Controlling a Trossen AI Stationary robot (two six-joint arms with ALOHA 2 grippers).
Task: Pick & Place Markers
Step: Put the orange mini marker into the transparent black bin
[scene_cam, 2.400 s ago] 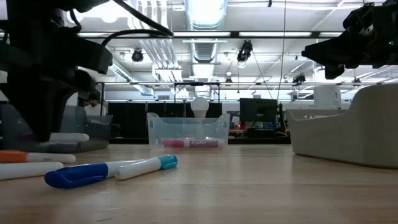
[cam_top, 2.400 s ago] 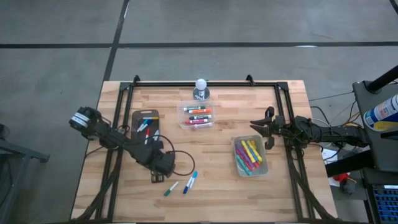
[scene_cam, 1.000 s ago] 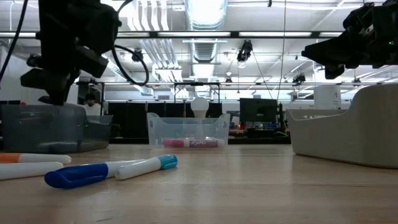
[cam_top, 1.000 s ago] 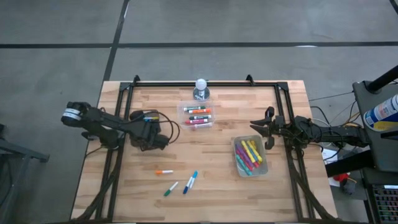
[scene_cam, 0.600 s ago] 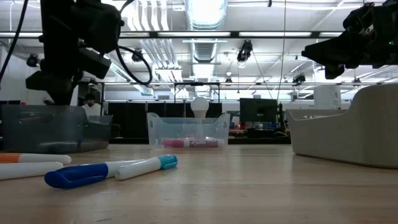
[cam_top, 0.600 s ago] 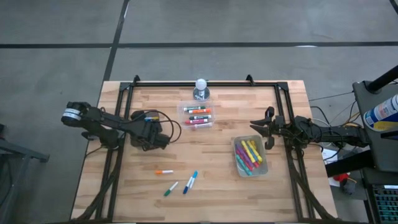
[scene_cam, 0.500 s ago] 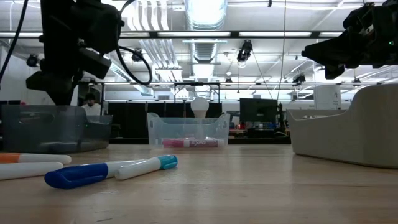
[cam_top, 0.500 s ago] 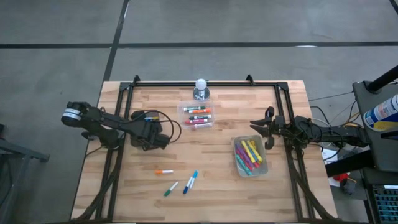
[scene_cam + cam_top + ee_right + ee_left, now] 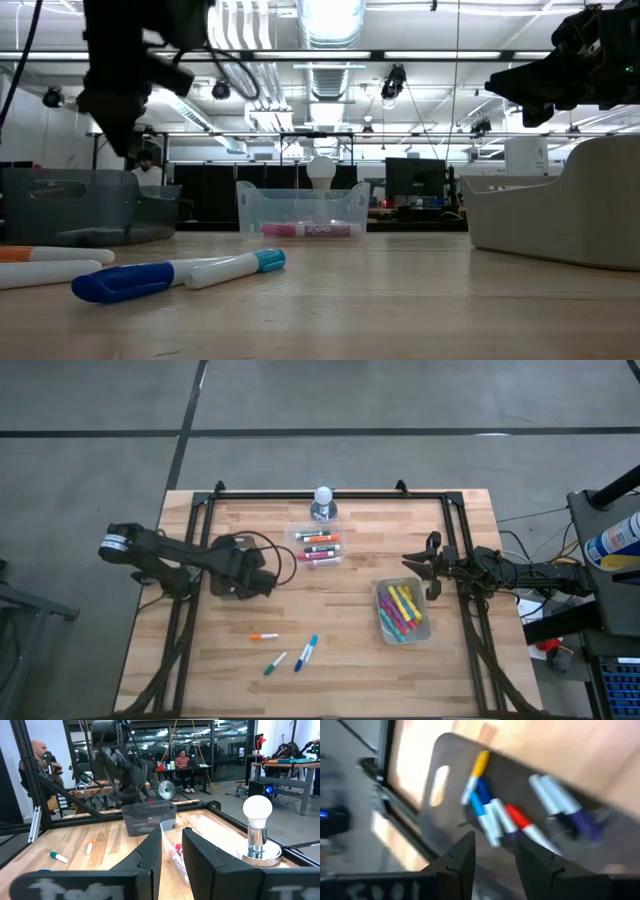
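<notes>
Looking down from the high view, the left hand (image 9: 262, 584) hangs over the dark tray (image 9: 222, 546) near the left edge of the counter (image 9: 350, 650). Four loose markers lie toward the near edge: an orange marker (image 9: 264, 636), a green marker, a blue marker and a teal marker. They sit well apart from the left hand, on its near-edge side. The orange one lies flat along the near edge; the other three lie slanted. The left arm is much closer to them than the right arm, so I think it should get them. The right hand (image 9: 422, 577) waits by the right edge, beside a tub (image 9: 424, 628) full of markers. Another clear tub (image 9: 292, 547) with markers stands toward the far edge.

From the low view, the blue marker (image 9: 165, 276) lies flat on the counter at the front, with the left arm raised high above the tray (image 9: 90, 205).

From the left wrist view, the left hand (image 9: 495, 851) is open with nothing in it. It points down at the tray (image 9: 445, 780), where several markers (image 9: 495, 817) lie side by side.

From the right wrist view, the right hand (image 9: 171, 845) is open too, held level. People sit in the room behind.
</notes>
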